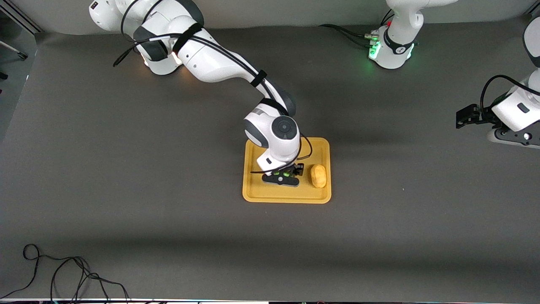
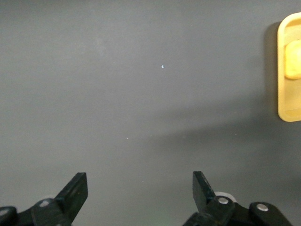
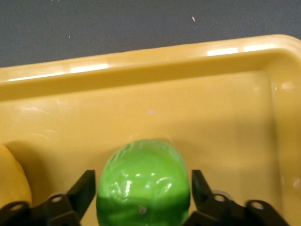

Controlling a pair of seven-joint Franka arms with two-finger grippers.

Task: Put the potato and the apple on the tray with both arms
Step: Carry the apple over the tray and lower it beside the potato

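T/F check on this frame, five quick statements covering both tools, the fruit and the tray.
1. The oval yellow-orange potato lies on the flat yellow-orange plastic tray. True.
2. The round green apple sits between the right tool's fingers, over the tray. True.
3. The left tool holds the potato. False: it is open, holding nothing, over bare table.
4. The apple lies on the table off the tray. False: it is over the tray.
5. The left arm waits at its end of the table. True.

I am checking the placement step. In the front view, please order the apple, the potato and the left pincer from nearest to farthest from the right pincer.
1. The apple: between the fingers of the right pincer, over the tray.
2. The potato: on the tray, beside the apple, toward the left arm's end.
3. The left pincer: waiting, open, off the tray.
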